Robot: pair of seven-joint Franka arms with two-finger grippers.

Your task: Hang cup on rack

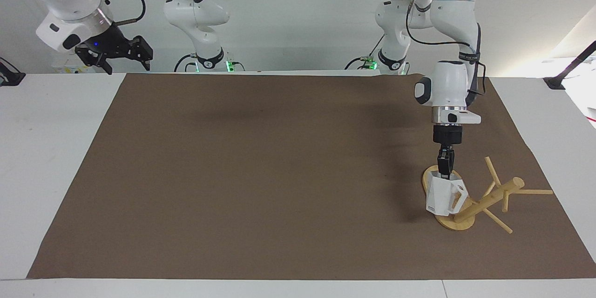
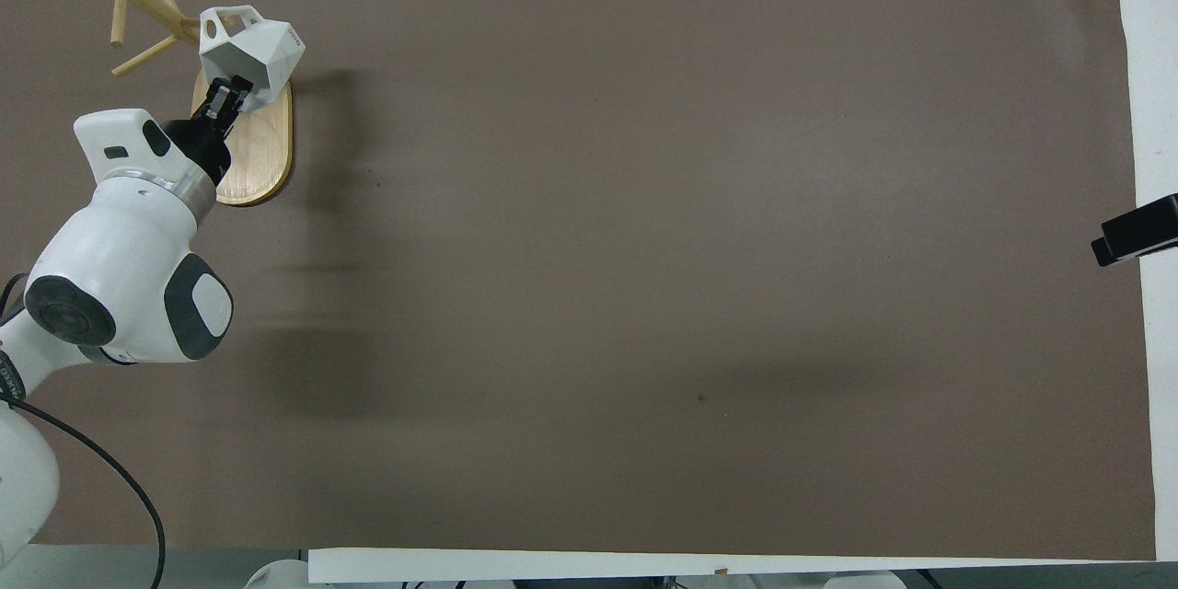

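The white faceted cup point(image 1: 443, 197) point(image 2: 248, 51) is gripped at its rim by the left hand point(image 1: 445, 172) point(image 2: 227, 98), whose fingers are clamped on the cup's wall. The cup is held in the air over the oval base of the rack point(image 1: 479, 198) point(image 2: 250, 152), at the left arm's end of the worktop point(image 1: 260, 172) point(image 2: 644, 294). The left hand points down at a slant from the arm above it. In the facing view the cup's open rim is turned upward and its angular handle, with the hole showing, is turned toward the rack's post. Whether the handle touches the post or a peg cannot be told, though the two are seen just beside each other.

The rack is seen as a light bamboo tree with a thick post and several thin pegs. In both views the post appears tilted away from the cup, toward the edge of the brown mat point(image 1: 233, 223) point(image 2: 736, 156) at the left arm's end.

The right hand point(image 1: 118, 51) point(image 2: 1134, 230) is held raised over the right arm's end of the worktop, by the mat's edge, well apart from the cup and the rack. Its fingers are seen spread apart with nothing between them, and the right arm is waiting there.
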